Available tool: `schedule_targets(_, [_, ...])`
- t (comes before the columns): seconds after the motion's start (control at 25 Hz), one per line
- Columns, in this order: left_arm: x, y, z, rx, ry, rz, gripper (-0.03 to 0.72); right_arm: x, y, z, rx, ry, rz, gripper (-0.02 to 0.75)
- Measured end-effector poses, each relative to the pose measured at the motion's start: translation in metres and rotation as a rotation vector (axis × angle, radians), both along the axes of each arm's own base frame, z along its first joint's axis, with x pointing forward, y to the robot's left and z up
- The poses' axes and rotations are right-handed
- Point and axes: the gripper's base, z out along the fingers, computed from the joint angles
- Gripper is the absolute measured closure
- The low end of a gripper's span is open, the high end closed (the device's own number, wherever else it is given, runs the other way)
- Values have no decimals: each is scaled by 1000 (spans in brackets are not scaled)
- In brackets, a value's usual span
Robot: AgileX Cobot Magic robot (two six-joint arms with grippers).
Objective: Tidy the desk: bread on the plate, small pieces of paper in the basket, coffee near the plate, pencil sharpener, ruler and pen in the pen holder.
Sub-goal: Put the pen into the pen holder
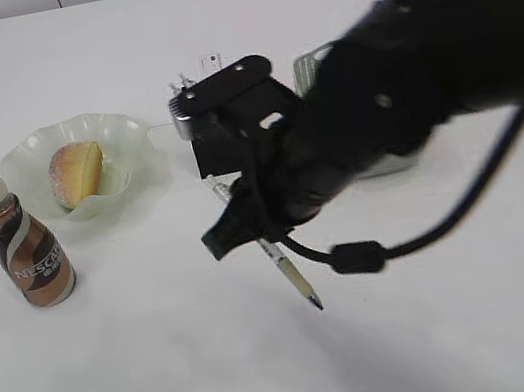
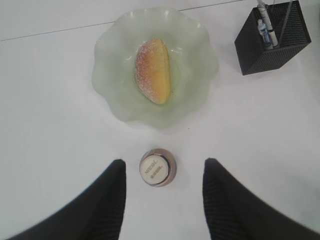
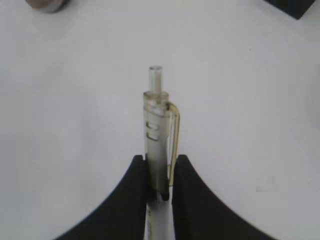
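We see the right tool (image 3: 160,172) gripping the pen (image 3: 159,145); the left tool (image 2: 162,192) hangs open, seemingly above the coffee (image 2: 157,168).

The desk (image 1: 172,374) is looking smooth, matt white; the plate (image 2: 200,60) is showing translucent glossy glass, the pen (image 3: 157,145) clear plastic, the pen holder (image 2: 260,50) black mesh.

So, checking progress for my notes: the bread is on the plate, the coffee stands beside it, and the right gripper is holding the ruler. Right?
Not quite: the right gripper is shut on a pen, not the ruler; the right wrist view shows its clear barrel and clip. The bread is on the plate, with the coffee beside it.
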Motion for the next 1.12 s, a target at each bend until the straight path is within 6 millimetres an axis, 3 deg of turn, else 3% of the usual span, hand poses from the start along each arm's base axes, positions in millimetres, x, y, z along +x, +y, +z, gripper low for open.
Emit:
schedule_targets(0.2, [0, 0, 0, 0, 0, 0, 318, -50, -41, -4, 115, -130, 9, 662])
schedule_targets(0.36, [0, 0, 0, -5, 2, -2, 318, -66, -55, -9, 151, -171, 12, 662])
schedule_targets(0.52, [-1, -3, 0, -34, 10, -10, 318, -61, -49, 4, 274, -314, 18, 662])
schedule_targets(0.76, [-1, -4, 0, -45, 13, -14, 318, -46, -43, 42, 500, -793, 23, 662])
schedule_targets(0.92, [-1, -4, 0, -46, 13, -14, 318, -26, -44, 43, 484, -915, -121, 662])
schedule_targets(1.12, [-1, -4, 0, -40, 11, -12, 318, 3, -30, 42, 411, -982, -148, 662])
